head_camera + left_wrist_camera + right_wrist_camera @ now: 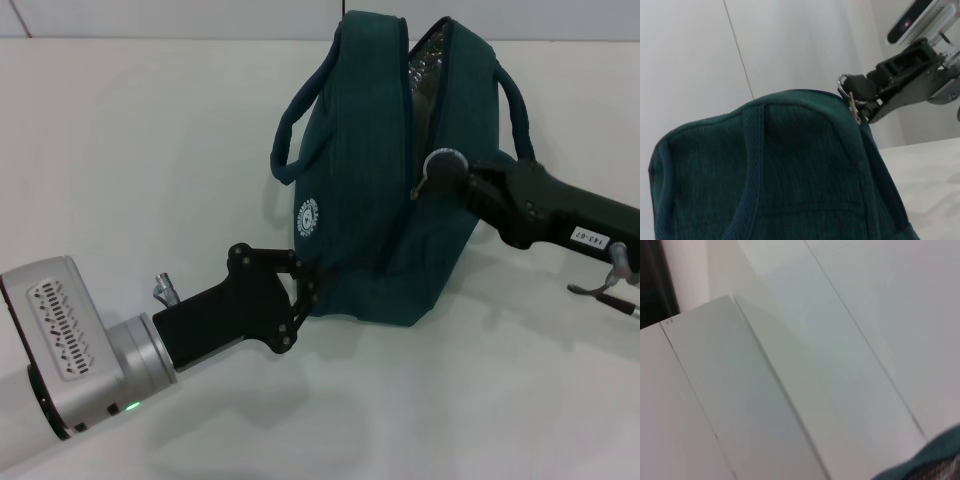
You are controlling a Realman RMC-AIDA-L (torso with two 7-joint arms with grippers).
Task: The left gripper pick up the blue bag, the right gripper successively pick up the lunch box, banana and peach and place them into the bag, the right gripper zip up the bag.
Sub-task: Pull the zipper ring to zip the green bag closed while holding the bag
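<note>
White table [120, 150], blue bag [370, 200] upright (half-zipped), left gripper [308, 290] clamping it, right gripper [432, 172] pinching zipper pull [854, 106]

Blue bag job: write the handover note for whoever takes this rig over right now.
Left tool: closed on the lower front corner of the dark blue-green fabric bag, which stands upright on the white table.
Right tool: at the bag's zip line, closed on the metal zipper pull.
Things: no lunch box, banana or peach lies on the table in the head view; something silvery shows through the open gap at the top, so loading looks done, though the contents cannot be identified.
Done: bag held, zipper pull gripped.
Left: the zip is open near the top; finish closing it, then release.
</note>
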